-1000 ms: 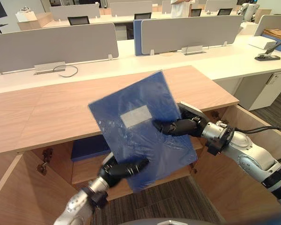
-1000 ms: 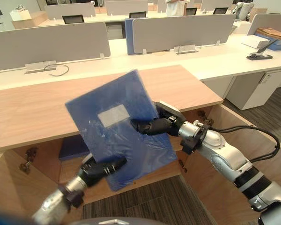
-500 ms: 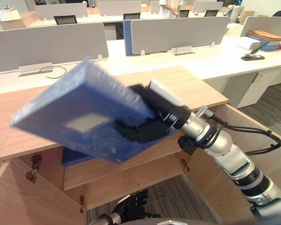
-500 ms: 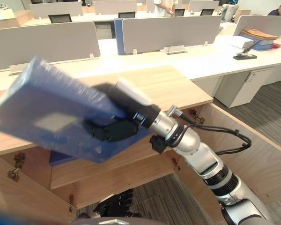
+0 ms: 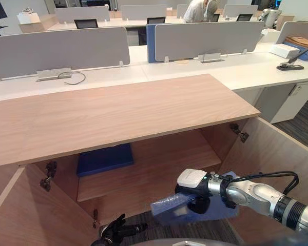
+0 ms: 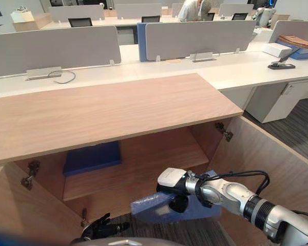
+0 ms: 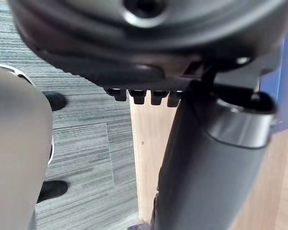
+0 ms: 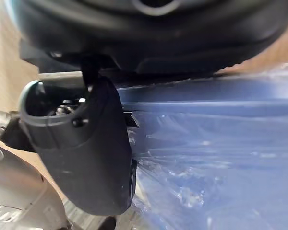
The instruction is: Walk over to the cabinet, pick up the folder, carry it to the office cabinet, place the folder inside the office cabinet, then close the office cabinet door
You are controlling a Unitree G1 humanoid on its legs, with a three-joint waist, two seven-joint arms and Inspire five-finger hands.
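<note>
1. I have the folder (image 5: 169,206) in my right hand (image 5: 197,199). My thumb (image 8: 86,158) is pressed on its wrapped blue face, and my fingers are curled round it from the other side.
2. The folder is steeply tilted, low down in front of the open cabinet (image 5: 118,110). It sits below the front edge of the shelf (image 5: 159,161) and is not yet inside.
3. My left hand (image 5: 114,233) hangs low by the floor, to the left of the folder and well apart from it. Its fingers are loose and spread, holding nothing.
4. A flat blue thing (image 5: 105,159) already lies on the left part of the shelf, toward the back. The middle and right of the shelf are bare wood.
5. I judge this to be the placing step, since the carry looks finished and both doors stand swung out: the right door (image 5: 277,154) and the left door (image 5: 15,215).
6. Next I need to lift the folder above the shelf edge and push it forward onto the bare wood. It should be level so its leading corner does not catch the shelf front.
7. After that I would loosen my thumb and draw the right arm out, clear of the right door.
8. The doors come last, and my free left hand is well placed for the left one.
</note>
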